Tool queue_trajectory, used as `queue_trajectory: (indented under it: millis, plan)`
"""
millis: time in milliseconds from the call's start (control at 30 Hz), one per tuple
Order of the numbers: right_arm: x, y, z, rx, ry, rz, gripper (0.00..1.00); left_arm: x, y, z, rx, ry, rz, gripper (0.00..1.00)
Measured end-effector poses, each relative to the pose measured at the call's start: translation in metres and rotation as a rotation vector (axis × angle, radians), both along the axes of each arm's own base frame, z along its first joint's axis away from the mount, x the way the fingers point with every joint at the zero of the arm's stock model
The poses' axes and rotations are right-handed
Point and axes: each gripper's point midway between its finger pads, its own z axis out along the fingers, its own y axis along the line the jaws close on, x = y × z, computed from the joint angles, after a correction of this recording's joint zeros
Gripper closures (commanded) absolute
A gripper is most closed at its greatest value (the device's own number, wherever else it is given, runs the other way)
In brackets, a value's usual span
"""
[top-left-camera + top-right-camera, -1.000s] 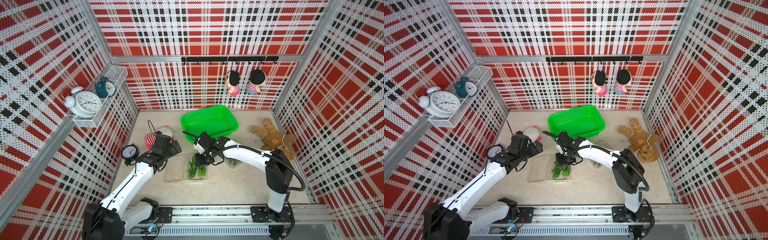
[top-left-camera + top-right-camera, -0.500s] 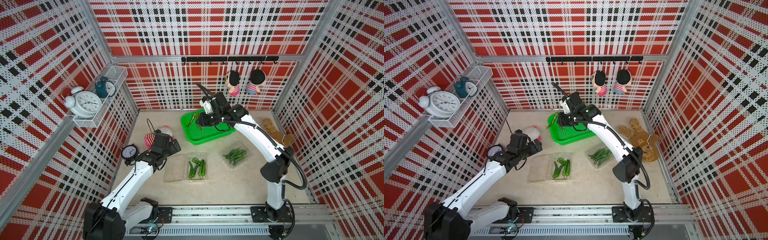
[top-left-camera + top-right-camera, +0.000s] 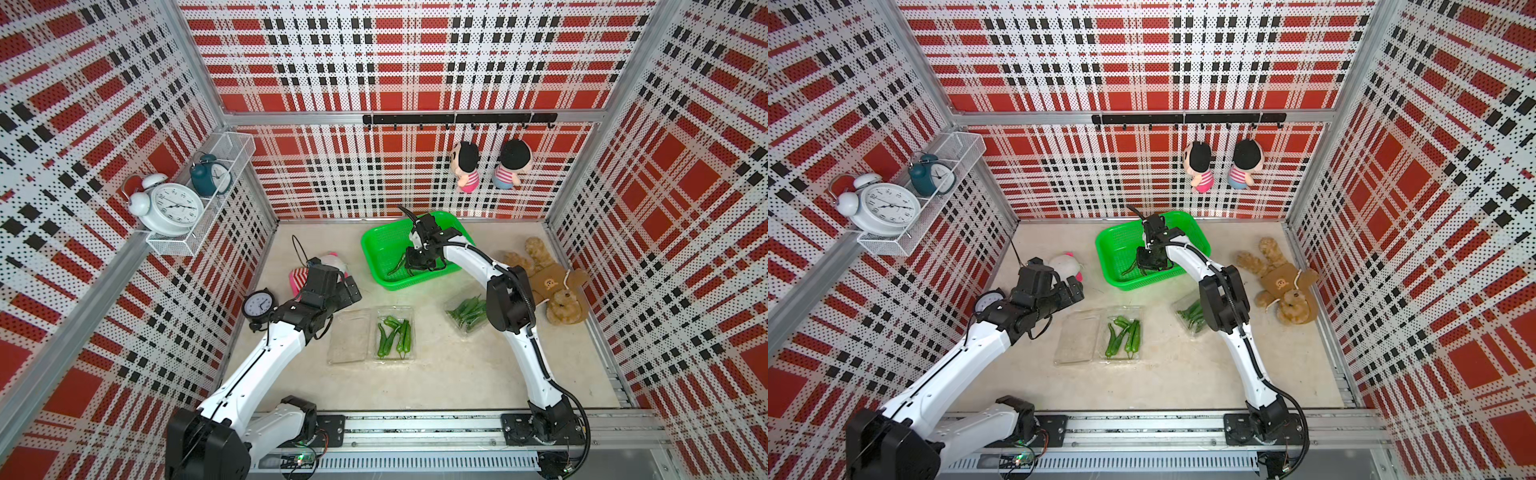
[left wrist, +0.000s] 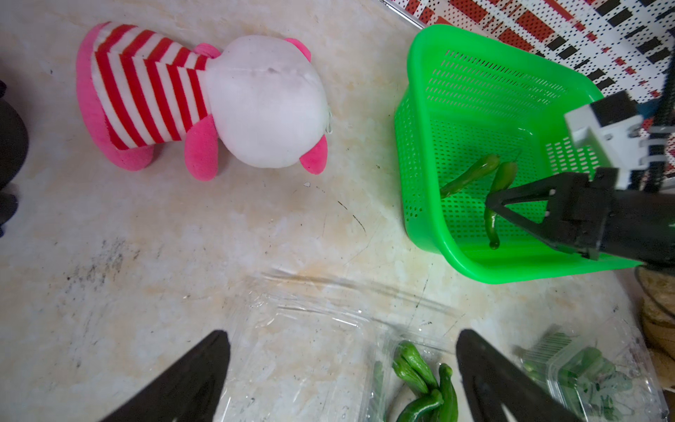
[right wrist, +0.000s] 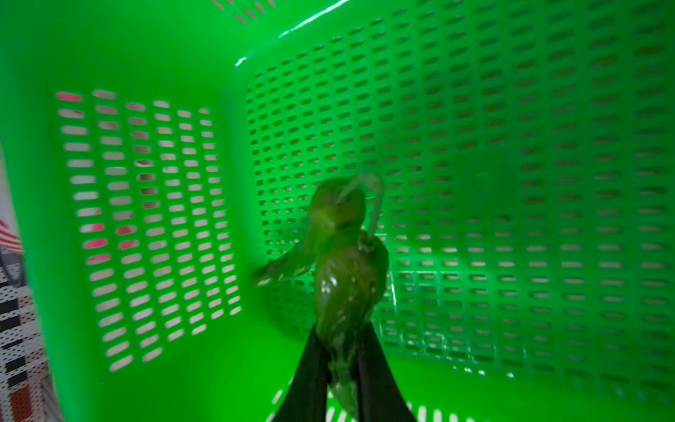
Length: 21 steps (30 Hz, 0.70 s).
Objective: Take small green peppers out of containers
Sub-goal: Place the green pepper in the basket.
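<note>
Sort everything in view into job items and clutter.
Job: peppers in the open container; second container, also holding peppers; green basket; right gripper, shut on a pepper inside the basket.
Clutter: brown teddy; striped plush; two hanging dolls; two alarm clocks; small black clock.

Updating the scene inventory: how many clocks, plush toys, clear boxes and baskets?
Clocks: 3
Plush toys: 4
Clear boxes: 2
Basket: 1
Total: 10

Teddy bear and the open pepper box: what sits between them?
In both top views, the other clear box of small green peppers, partly hidden by the right arm.
</note>
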Motion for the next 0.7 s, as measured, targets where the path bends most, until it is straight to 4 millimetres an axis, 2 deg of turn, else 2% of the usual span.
queue_trajectory:
  millis: [67,100,167,233,400,500,633,700]
  plan:
    - [0.004,0.000,-0.004,-0.002,-0.015,-0.006,0.91,-0.001,0.000,0.000,-0.005,0.001,0.000,0.00]
    - [0.005,0.001,-0.004,-0.001,-0.024,-0.008,0.87,-0.001,-0.001,0.000,-0.007,0.004,0.000,0.00]
    - [0.009,0.002,-0.003,0.003,-0.041,-0.011,0.74,-0.002,-0.001,-0.001,-0.009,0.008,0.000,0.00]
    - [0.012,0.002,-0.001,0.006,-0.056,-0.013,0.55,-0.003,-0.001,-0.001,-0.009,0.011,0.000,0.01]
    - [0.016,0.000,0.008,-0.006,-0.083,-0.017,0.39,-0.001,-0.001,0.001,-0.008,0.012,0.000,0.02]
    - [0.009,-0.005,0.037,-0.011,-0.105,-0.018,0.34,0.005,-0.003,0.009,-0.008,0.000,-0.004,0.02]
    - [-0.018,-0.014,0.119,0.023,-0.196,-0.008,0.33,0.013,-0.006,0.016,-0.001,-0.013,-0.013,0.02]
    - [-0.047,-0.015,0.168,0.052,-0.261,0.010,0.33,0.016,-0.007,0.018,0.002,-0.016,-0.017,0.02]
